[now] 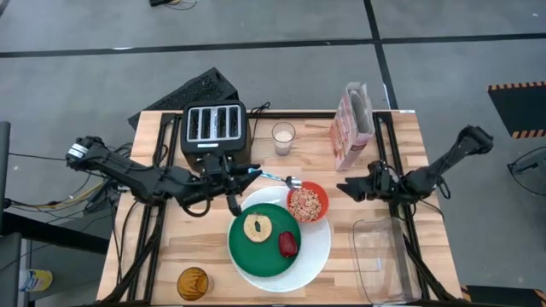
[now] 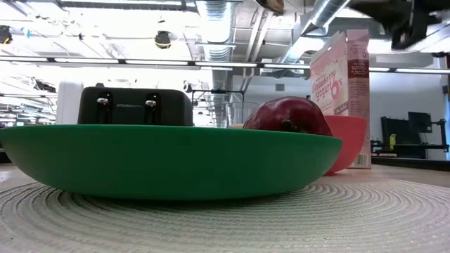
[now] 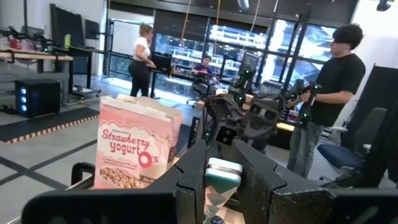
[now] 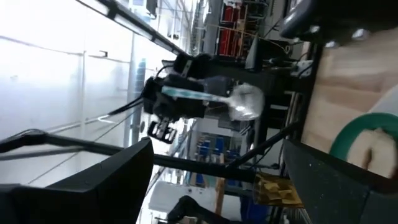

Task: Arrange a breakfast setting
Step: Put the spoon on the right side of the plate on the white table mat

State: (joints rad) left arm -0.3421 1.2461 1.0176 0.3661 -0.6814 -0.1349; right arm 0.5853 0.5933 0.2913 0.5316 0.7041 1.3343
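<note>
A green plate (image 1: 264,243) lies on a large white round placemat (image 1: 314,251) at the table's near middle. It holds round toasted bread (image 1: 258,228) and a dark-red fruit (image 1: 288,245). A red bowl (image 1: 307,203) full of cereal rests on the white placemat's far right edge. My left gripper (image 1: 245,176) is shut on a blue-handled spoon (image 1: 271,176), just left of the bowl. The spoon's bowl end (image 1: 293,182) is at the red bowl's left rim. My right gripper (image 1: 345,189) is open and empty, right of the bowl. My left gripper pinches the spoon's blue handle (image 3: 221,176) between its two fingers (image 3: 194,177), near the handle's free end. The fingers come level from the table's left, along the handle. The spoon is lifted clear and lies about level, its bowl end (image 4: 244,102) pointing toward the table's right.
A black toaster (image 1: 215,128) stands at the far left, with a glass of milk (image 1: 283,136) and a pink cereal box (image 1: 352,126) to its right. A clear container (image 1: 380,260) lies near right, and an orange round thing (image 1: 194,283) near left. People stand in the room beyond.
</note>
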